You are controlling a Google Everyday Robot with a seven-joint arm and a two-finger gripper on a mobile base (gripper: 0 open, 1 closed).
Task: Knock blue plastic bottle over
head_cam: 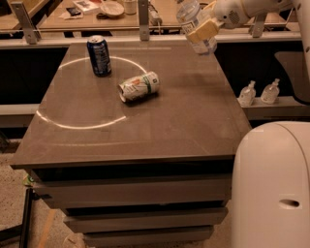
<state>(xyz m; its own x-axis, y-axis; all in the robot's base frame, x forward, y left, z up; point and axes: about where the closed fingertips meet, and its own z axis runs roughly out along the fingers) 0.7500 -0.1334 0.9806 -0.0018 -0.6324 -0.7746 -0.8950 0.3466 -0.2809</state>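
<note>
— Gripper (206, 30)?
— Up at the far right corner of the table (184, 111), closed around the body of the bottle (190, 14). Touching it, certainly. Clamped on it.

— And the bottle?
— At that same far right edge, tilted, with the top leaning left. Raised off the table, held in the gripper.

— Handling?
— Probably light. Thin clear plastic, seemingly not full, though hard to judge. Tall and narrow, so easy to tip with little force. Likely soft in the wall, giving under a squeeze. Smooth, a bit slippery, apt to roll once down. Not fragile.

— Where to take hold?
— Already gripped, by the body. If stood back on the table and let go, better pushed high on the body, near the shoulder, sideways toward the middle of the table. Pushed low, likely just to slide along.

— Risk?
— Very close to the far edge. Sent the wrong way, could drop off the back or the right side.

— Around it?
— Left and nearer, a tipped can (139, 86) on its side, well apart. Farther left, a blue can (99, 55), upright. Off the table's right side and lower down, two pump bottles (247, 93) on a ledge. Apparently not in the path of a fall toward the middle.
</note>
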